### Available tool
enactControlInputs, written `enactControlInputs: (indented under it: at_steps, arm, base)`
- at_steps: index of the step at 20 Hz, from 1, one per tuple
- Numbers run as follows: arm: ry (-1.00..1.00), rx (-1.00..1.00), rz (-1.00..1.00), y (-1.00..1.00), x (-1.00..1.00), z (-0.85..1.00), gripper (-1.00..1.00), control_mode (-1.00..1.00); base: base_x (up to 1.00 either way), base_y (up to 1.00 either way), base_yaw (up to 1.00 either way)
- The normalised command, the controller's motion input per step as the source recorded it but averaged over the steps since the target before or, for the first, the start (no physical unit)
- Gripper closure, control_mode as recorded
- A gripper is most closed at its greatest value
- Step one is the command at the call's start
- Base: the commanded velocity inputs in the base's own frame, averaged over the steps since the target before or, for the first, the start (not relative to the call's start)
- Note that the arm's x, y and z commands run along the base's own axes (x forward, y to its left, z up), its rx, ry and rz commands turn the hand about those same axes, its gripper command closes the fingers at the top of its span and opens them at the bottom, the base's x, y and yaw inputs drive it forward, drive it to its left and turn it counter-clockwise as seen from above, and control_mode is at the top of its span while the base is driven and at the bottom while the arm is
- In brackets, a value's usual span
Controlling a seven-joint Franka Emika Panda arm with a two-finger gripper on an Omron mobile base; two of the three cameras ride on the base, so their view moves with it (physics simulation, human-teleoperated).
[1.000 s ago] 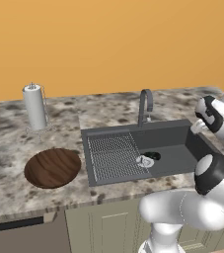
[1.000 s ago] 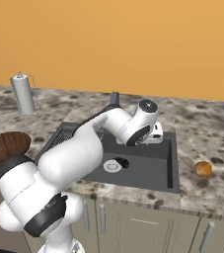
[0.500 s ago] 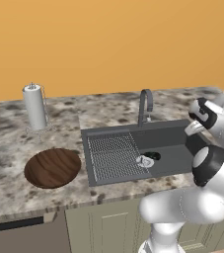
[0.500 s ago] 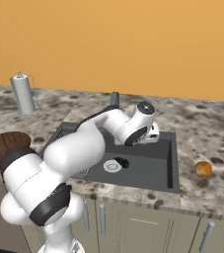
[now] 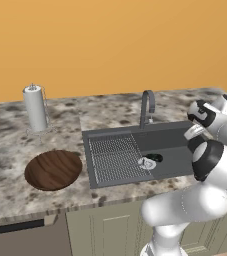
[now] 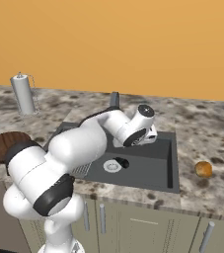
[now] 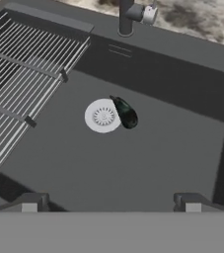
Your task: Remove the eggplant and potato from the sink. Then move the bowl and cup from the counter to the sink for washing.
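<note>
The nearly black eggplant [image 7: 125, 112] lies on the floor of the dark grey sink [image 7: 148, 163], touching the right side of the round silver drain [image 7: 102, 116]. My gripper [image 7: 111, 203] hangs open above the basin with nothing between its fingertips [image 7: 29, 202], and the eggplant is some way ahead of it. The orange-tan potato [image 6: 203, 169] rests on the speckled counter [image 6: 207, 133] to the right of the sink. On the counter left of the sink sits the brown wooden bowl [image 5: 53, 170]. The cup is out of view.
The curved grey faucet [image 5: 147, 107] rises behind the basin. A ribbed grid [image 5: 115, 155] fills the sink's left part. A paper towel roll [image 5: 35, 107] stands at the back left of the counter. An orange wall runs behind.
The arm has shifted its pose slightly above the sink's right part, elbow swinging outward. The gripper stays open. Eggplant, potato and bowl have not moved.
</note>
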Motion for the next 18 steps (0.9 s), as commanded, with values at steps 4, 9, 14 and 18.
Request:
enactControlInputs:
  at_steps: [4,9,14,18]
  arm:
    - [0.0,0.0,0.06,0.1,0.16,-0.13,-1.0,-1.0]
    - [0.0,0.0,0.05,0.17,0.14,-0.15,-1.0,-1.0]
    - [0.0,0.0,0.03,0.14,0.12,-0.16,-1.0,-1.0]
    - [0.0,0.0,0.0,0.12,0.19,-0.17,-1.0,-1.0]
  base:
    - [0.0,0.0,0.0]
    - [0.0,0.0,0.0]
    - [0.0,0.0,0.0]
    - [0.0,0.0,0.0]
